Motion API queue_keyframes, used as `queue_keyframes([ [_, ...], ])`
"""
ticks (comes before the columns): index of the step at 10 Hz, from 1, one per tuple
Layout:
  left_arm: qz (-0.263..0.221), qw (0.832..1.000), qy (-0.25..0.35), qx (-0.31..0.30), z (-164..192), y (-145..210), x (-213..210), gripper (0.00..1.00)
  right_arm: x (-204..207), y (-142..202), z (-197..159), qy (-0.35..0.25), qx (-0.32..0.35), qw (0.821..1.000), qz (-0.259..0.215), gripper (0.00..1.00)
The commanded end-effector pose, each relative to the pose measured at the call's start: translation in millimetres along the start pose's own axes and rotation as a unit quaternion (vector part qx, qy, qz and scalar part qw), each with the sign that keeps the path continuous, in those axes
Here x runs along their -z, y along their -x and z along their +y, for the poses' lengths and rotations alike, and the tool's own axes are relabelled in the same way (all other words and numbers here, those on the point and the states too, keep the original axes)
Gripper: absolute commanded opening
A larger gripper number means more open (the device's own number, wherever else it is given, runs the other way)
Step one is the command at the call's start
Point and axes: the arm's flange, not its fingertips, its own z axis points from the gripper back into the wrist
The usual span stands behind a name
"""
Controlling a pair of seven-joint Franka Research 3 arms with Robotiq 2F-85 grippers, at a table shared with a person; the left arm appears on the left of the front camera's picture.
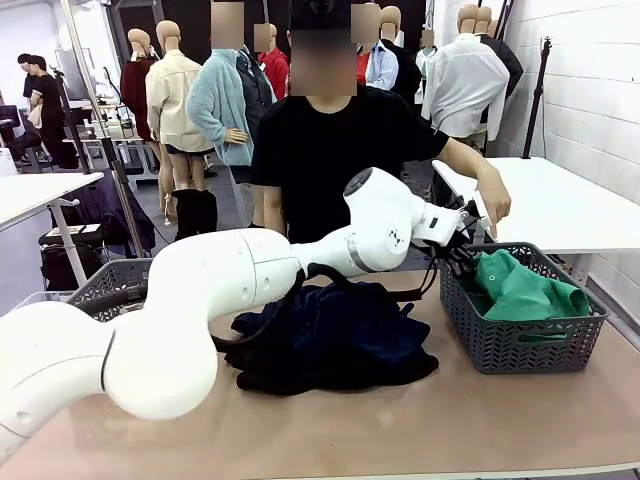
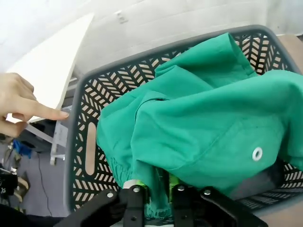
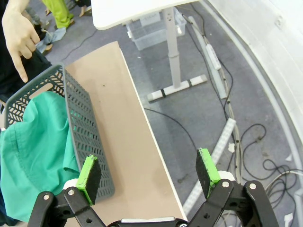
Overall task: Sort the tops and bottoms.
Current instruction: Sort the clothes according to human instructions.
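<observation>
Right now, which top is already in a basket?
The green shirt, inside the grey basket on the robot's right; the navy shirt lies heaped on the table.

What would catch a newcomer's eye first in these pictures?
The bright green shirt, heaped in the grey basket at the right end of the table, stands out most. The left end effector is at the basket, with a fold of the shirt between its fingers, while a person's hand points toward the rim. A dark navy shirt lies crumpled mid-table.

The green shirt [image 1: 520, 290] fills the basket [image 1: 525, 338]; the person's hand [image 1: 493, 205] hangs at its 11 o'clock rim. Free tabletop [image 1: 450, 420] lies at 6 o'clock of the navy shirt [image 1: 340, 340].
</observation>
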Motion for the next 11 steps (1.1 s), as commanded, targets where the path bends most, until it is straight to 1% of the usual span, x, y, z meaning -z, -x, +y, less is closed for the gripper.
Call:
queue_keyframes([
  [1, 0.007, 1.0, 0.018, -0.006, 69, -36, 51, 0.69, 2, 2, -3, -0.004, -0.001, 1.0, 0.002, 1.0],
  [2, 0.013, 1.0, 0.027, -0.004, 69, -40, 45, 0.89, 2, 2, -3, -0.004, -0.001, 1.0, 0.002, 1.0],
  [3, 0.017, 0.999, 0.047, 0.002, 69, -48, 36, 1.0, 2, 2, -3, -0.004, -0.001, 1.0, 0.002, 1.0],
  [4, 0.022, 0.998, 0.063, 0.002, 69, -54, 28, 1.0, 2, 2, -3, -0.004, -0.001, 1.0, 0.002, 1.0],
  [6, 0.023, 0.997, 0.074, 0.004, 72, -62, 13, 1.0, 2, 2, -3, -0.004, -0.001, 1.0, 0.002, 1.0],
  [8, 0.016, 0.995, 0.096, -0.016, 70, -68, -5, 1.0, 2, 2, -3, -0.004, -0.001, 1.0, 0.002, 1.0],
  [9, 0.018, 0.994, 0.104, -0.024, 67, -69, -22, 1.0, 2, 2, -3, -0.004, -0.001, 1.0, 0.002, 1.0],
  [11, 0.031, 0.996, 0.082, -0.004, 46, -73, -61, 1.0, 2, 2, -3, -0.004, -0.001, 1.0, 0.002, 1.0],
])
